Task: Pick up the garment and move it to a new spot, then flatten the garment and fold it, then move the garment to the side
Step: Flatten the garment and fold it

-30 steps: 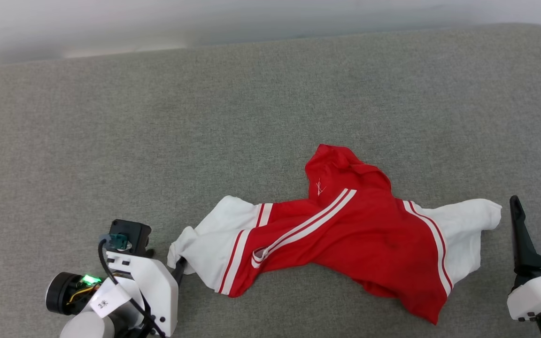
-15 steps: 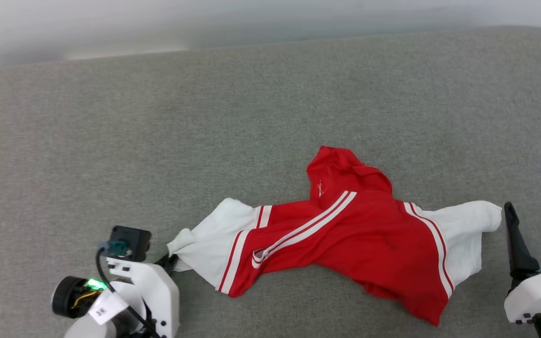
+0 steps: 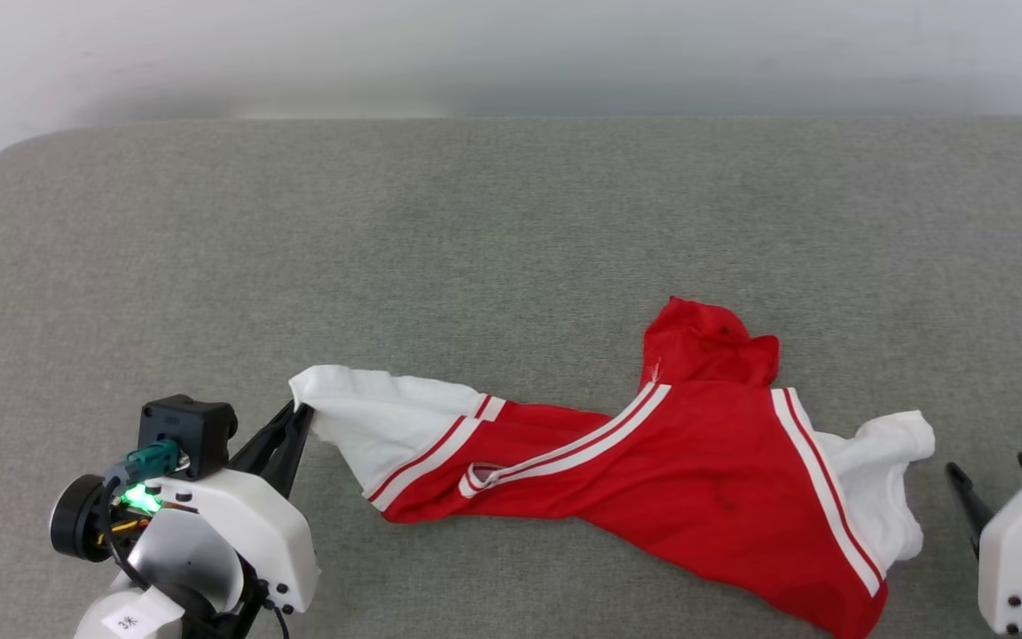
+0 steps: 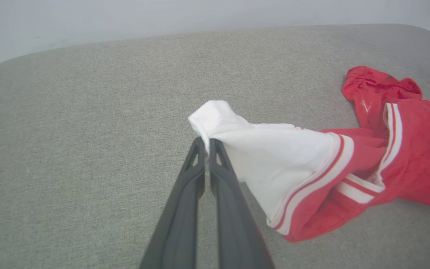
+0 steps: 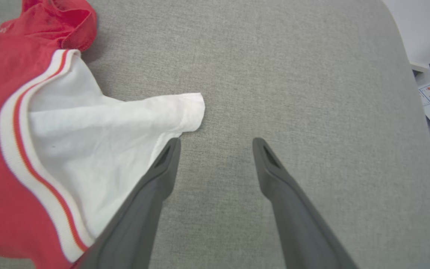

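Garment [image 3: 680, 461] lies crumpled on the grey cushion [image 3: 475, 222]. Left gripper [image 4: 205, 144] is clamped on the tip of one white sleeve. Right gripper [image 5: 215, 144] gapes just beside the other sleeve, holding nothing. Risk: the thin pinch slips once dragging fabric loads it.

Bright, even, soft-shadowed light; sharp throughout, slight wide-angle bending at wrist-view edges.

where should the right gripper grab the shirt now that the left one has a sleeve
Grip the free white sleeve of the shirt near its loose tip, coming in from the robot's right, low along the cushion. That tip lies flat and points toward the open right gripper, just beside one finger, opposite the other sleeve pinched in the left gripper.
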Available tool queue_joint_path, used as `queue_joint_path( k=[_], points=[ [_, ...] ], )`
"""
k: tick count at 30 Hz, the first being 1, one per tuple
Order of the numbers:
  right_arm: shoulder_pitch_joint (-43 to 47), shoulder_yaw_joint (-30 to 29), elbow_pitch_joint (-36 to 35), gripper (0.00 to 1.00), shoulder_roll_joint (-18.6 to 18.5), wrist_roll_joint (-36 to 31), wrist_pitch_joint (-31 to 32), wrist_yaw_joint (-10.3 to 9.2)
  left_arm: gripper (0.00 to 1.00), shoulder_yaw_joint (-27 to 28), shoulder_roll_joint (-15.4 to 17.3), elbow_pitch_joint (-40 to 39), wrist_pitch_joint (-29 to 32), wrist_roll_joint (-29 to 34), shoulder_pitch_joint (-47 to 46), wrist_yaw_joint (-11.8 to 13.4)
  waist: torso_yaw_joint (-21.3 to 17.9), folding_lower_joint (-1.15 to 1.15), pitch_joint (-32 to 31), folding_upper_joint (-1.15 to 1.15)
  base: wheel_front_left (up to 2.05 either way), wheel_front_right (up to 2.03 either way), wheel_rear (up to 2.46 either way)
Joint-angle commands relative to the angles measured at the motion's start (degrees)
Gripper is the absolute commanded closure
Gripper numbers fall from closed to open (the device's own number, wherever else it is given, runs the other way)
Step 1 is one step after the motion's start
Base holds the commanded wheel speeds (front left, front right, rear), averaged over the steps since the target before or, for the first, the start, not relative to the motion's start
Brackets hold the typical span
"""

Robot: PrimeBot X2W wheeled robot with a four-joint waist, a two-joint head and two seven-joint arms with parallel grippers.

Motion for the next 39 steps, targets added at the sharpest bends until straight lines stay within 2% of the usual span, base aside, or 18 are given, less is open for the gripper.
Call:
queue_joint_path(
  k=[1, 9, 17, 24, 25, 26, 27, 30, 39],
  points=[
    [-2.2, 1.2, 0.2, 0.00, -1.9, 0.6, 2.8, -0.02, 1.00, -0.2, 0.4, -1.5, 0.2, -0.2, 0.6, -0.4, 0.9, 0.00, 0.4, 0.00, 0.00, 0.00, 0.00],
    [-10.0, 5.9, 5.2, 0.00, -5.8, 3.6, 14.2, -0.03, 1.00, -1.8, 0.7, -6.0, 1.4, -0.2, 0.5, -1.1, 3.7, 0.00, 2.3, 0.00, 0.00, 0.00, 0.00],
    [-13.8, 11.0, 13.1, 0.00, -8.9, 2.9, 19.5, -0.02, 1.00, -4.0, 0.1, -8.1, 1.9, 0.3, -0.9, -1.6, 6.9, 0.00, 4.4, 0.00, 0.00, 0.00, 0.00],
    [-11.0, 17.3, 17.2, 0.00, -9.6, 5.6, 23.0, 0.25, 1.00, -5.0, -0.6, -8.0, 1.3, 0.5, -1.9, -1.7, 8.7, 0.00, 6.1, 0.00, 0.00, 0.00, 0.00],
    [-10.4, 18.1, 17.7, 0.15, -9.6, 6.2, 23.4, 0.33, 1.00, -5.0, -0.6, -7.9, 1.1, 0.4, -2.0, -1.7, 8.8, 0.00, 6.3, 0.00, 0.00, 0.00, 0.00],
    [-9.8, 18.7, 18.3, 0.63, -9.5, 6.7, 23.7, 0.33, 1.00, -5.1, -0.7, -7.8, 1.1, 0.4, -2.1, -1.7, 8.9, 0.00, 6.4, 0.00, 0.00, 0.00, 0.00],
    [-9.4, 19.4, 18.7, 1.00, -9.7, 7.1, 23.8, 0.33, 1.00, -5.2, -0.7, -7.5, 1.0, 0.4, -2.3, -1.7, 8.9, 0.00, 6.5, 0.00, 0.00, 0.00, 0.00],
    [-9.0, 19.6, 19.8, 1.00, -10.6, 7.7, 22.3, 0.29, 1.00, -5.5, -0.9, -6.9, 1.0, 0.2, -2.6, -1.7, 8.9, 0.00, 6.4, 0.00, 0.00, 0.00, 0.00],
    [-12.8, 15.4, 18.3, 1.00, -11.7, 7.1, 14.2, -0.04, 1.00, -3.9, 0.2, -5.3, 0.5, -0.7, -1.2, -1.1, 7.0, 0.00, 2.4, 0.00, 0.00, 0.00, 0.00]
  ],
)
